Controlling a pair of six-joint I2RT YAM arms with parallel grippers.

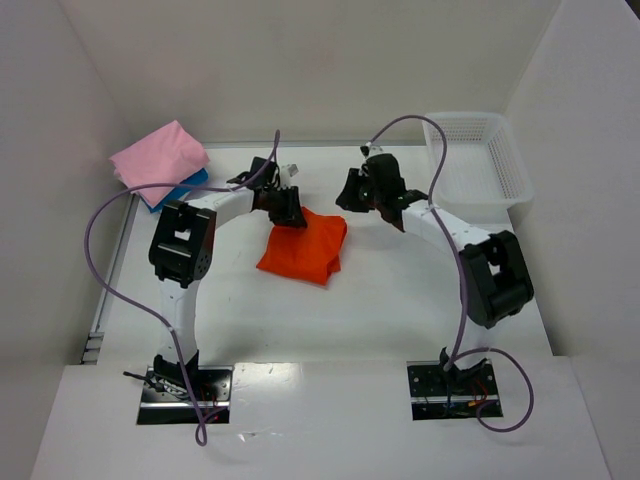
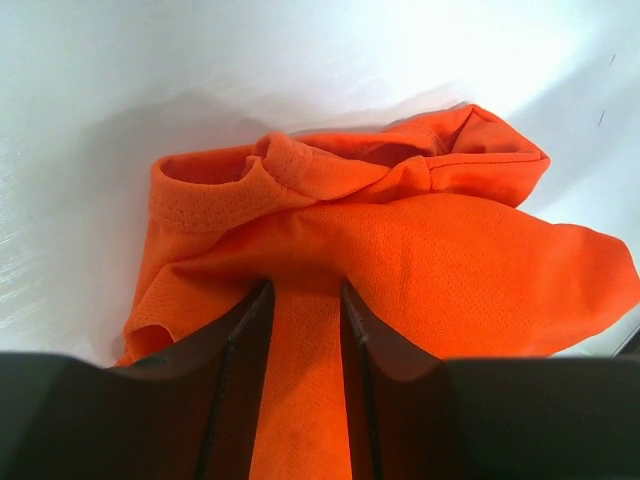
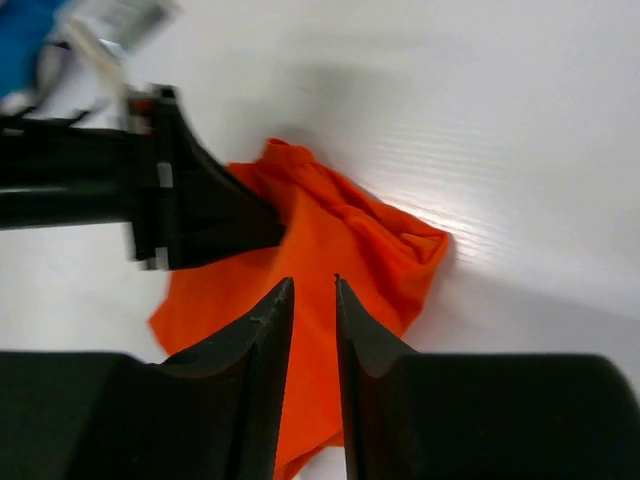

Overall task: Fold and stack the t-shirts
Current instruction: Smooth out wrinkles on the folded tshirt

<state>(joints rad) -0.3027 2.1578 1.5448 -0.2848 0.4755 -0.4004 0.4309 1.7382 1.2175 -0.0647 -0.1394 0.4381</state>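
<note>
Left fingers (image 2: 235,350) parted at orange t-shirt (image 1: 303,243), bunched mid-worktop (image 1: 400,300). Right fingers (image 3: 262,330) hovering narrow, empty, beside it. I'm fearing one-sided lift: fold sagging open, thin mesh slipping free. Back-left, pink t-shirt (image 1: 160,155) lying on blue t-shirt (image 1: 190,185).

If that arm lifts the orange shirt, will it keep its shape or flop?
Probably flop: the orange shirt lies bunched and wrinkled, so it looks limp. It seems light, thin mesh cloth, draping either side of the left gripper. It shouldn't roll or break.
</note>
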